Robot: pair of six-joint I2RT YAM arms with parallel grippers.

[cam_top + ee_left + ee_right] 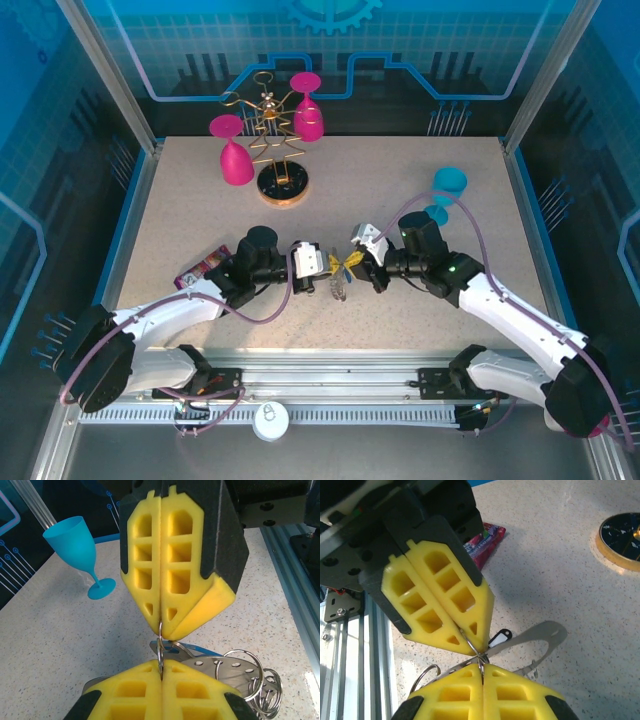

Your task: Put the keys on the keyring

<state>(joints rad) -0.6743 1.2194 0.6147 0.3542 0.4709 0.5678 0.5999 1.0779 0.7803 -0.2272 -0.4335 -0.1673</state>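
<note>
My left gripper (334,264) and right gripper (353,262) meet tip to tip above the middle of the table. In the left wrist view my left gripper (161,669) is shut on a small wire ring (160,652), and the right gripper (161,625) above it is shut on a wire ring too. From those rings hangs the keyring (235,672), a flat grey metal loop (555,630) with holes. The blue-headed key (192,648) hangs just below the tips. The dark-rimmed key (500,637) shows between my right gripper (481,672) and the left gripper (472,647).
A gold wire rack (278,185) with two pink glasses stands at the back. A blue goblet (448,185) stands to the right (75,542). A pink packet (200,268) lies left of the arms. More loose split rings (267,692) hang from the loop.
</note>
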